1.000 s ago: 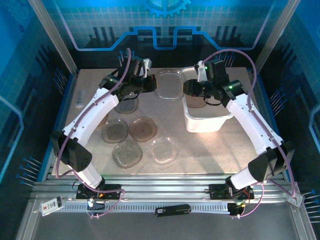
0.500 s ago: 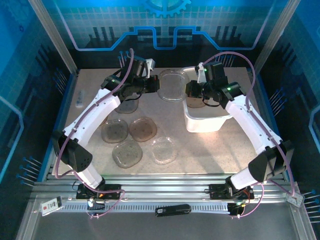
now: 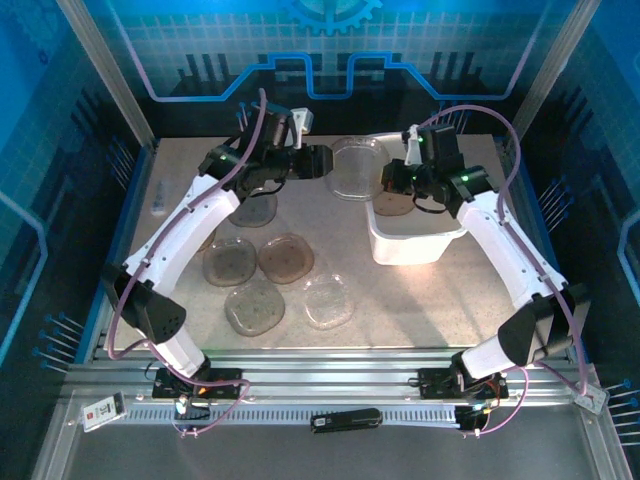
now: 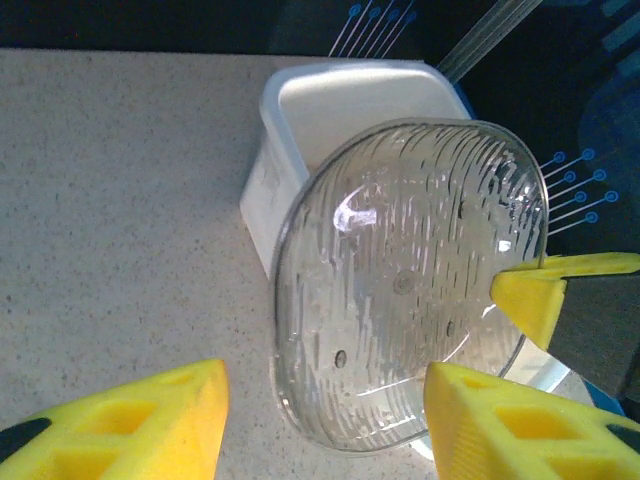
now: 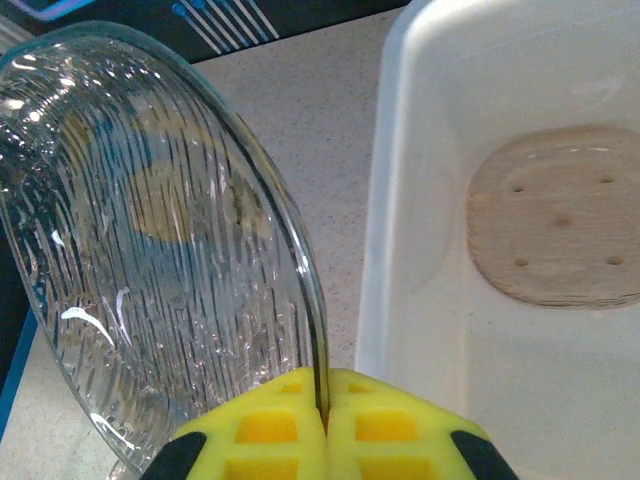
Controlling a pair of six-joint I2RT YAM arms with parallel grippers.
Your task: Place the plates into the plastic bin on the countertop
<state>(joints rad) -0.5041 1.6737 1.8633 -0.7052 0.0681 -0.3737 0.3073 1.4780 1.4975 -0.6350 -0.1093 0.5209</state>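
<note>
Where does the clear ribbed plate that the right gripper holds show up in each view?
Top external: the clear plate, upper centre between the arms, just left of the plastic bin.
Left wrist: the clear plate at centre right, in front of the plastic bin.
Right wrist: the clear plate in the left half, its rim pinched in the right gripper.
Shared landmark: the plastic bin.

The plate point(image 4: 400, 290) is clear, glossy and ribbed (glass-like); the bin point(image 5: 395, 200) smooth white plastic; the countertop point(image 4: 120, 200) matt, speckled; pads point(image 5: 270, 425) yellow foam.
</note>
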